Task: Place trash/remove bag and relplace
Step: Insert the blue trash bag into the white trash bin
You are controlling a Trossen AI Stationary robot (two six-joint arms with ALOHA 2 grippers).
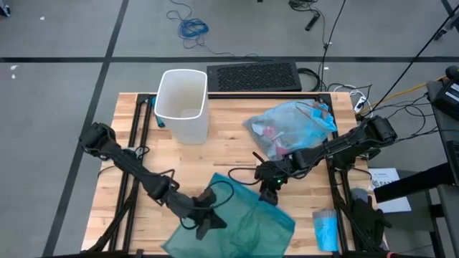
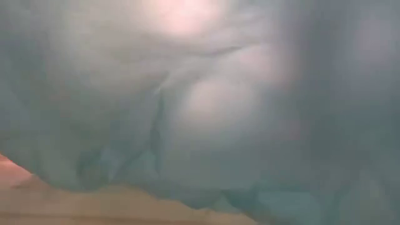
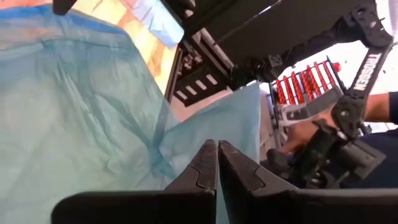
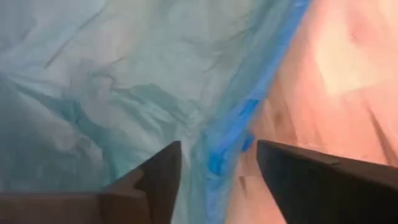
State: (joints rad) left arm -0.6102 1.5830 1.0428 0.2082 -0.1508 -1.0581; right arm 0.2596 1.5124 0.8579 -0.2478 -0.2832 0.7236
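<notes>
The sky-blue bag (image 1: 294, 125) lies bunched on the table's right half, and reddish trash (image 1: 269, 132) shows through it. The white bin (image 1: 183, 104) stands upright at the far left-centre. A darker teal-green bag (image 1: 240, 222) is spread near the front edge and fills the low view (image 2: 200, 94). My left gripper (image 1: 208, 218) is shut at that bag's left part. My right gripper (image 1: 269, 188) stands open over its far right corner. The bag's blue edge (image 4: 227, 134) runs between the right gripper's fingers and looks clear of both. My left gripper is shut on the teal-green bag where a gathered fold (image 3: 171, 146) runs up to its fingertips; the fingers themselves hide the exact spot. They come in slanting slightly downward from the table's left. In the low view the bag hangs slack, with its lower edge (image 2: 144, 190) close above the wood.
A small folded blue packet (image 1: 326, 229) lies at the near right corner. A black perforated mat (image 1: 254, 75) sits past the far edge, with cables beside it. In the left wrist view a person's hand (image 3: 298, 134) shows beyond the table. Bare wood lies between the bin and the bags.
</notes>
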